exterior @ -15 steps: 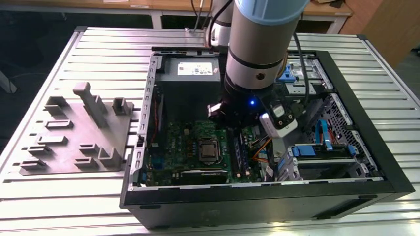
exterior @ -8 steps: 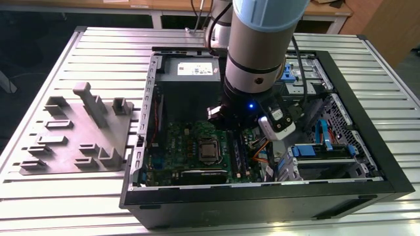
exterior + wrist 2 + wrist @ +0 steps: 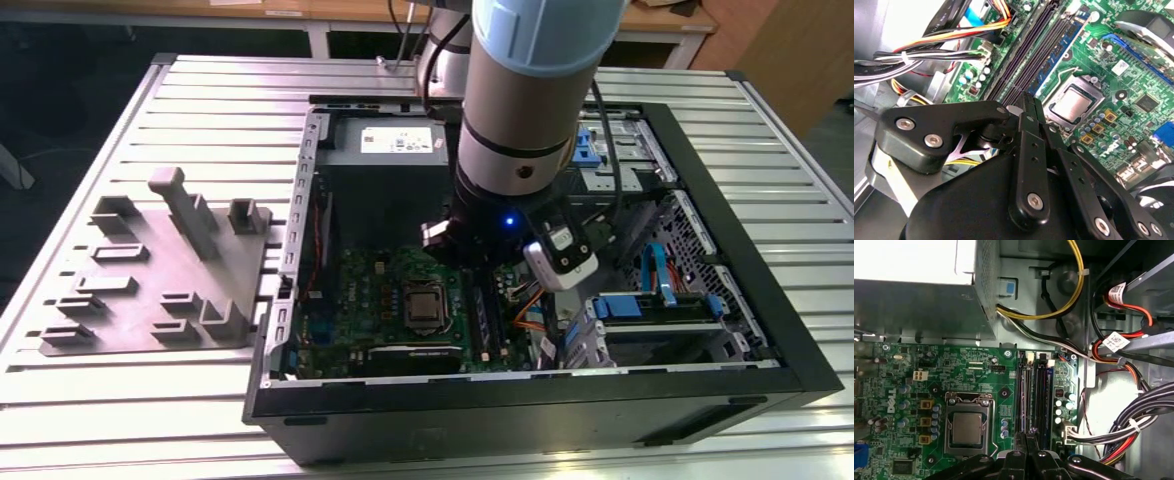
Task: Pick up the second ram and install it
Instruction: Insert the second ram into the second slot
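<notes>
Fingers of the gripper (image 3: 1027,105) are pressed together in both wrist views, with the tips just over the memory slots (image 3: 1033,400) beside the processor (image 3: 966,427). One ram stick (image 3: 1061,52) with a blue board stands seated in the slots. Whether the tips touch it, I cannot tell.
</notes>
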Robot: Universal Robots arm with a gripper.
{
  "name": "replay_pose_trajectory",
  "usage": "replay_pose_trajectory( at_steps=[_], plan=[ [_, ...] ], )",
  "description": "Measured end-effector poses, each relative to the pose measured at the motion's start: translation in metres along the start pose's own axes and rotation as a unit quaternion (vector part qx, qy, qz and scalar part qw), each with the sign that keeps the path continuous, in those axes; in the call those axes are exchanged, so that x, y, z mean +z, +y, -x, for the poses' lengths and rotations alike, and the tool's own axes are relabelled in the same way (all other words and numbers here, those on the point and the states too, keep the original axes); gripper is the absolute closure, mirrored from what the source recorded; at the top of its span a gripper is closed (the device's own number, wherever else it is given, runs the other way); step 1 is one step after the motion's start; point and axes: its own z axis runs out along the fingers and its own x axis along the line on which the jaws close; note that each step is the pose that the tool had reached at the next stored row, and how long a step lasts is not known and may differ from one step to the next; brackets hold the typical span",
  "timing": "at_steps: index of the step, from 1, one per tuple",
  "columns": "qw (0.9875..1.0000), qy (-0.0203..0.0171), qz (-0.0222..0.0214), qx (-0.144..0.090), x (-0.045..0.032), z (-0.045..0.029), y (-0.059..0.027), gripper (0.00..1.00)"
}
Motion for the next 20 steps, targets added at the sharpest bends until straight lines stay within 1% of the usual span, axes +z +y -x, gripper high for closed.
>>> replay_pose_trajectory(
  at_steps=[3,10,14,20],
  plan=[
    [1.0,0.0001,0.0,0.0,0.0024,0.0,-0.0001,0.89],
    [1.0,0.0,0.0001,0.0,0.0043,0.0007,0.0016,0.89],
    [1.0,0.0002,0.0,0.0,0.0071,0.0025,0.0019,0.89],
    [1.0,0.0002,0.0002,0.0,0.0078,0.0027,0.002,0.89]
  ],
)
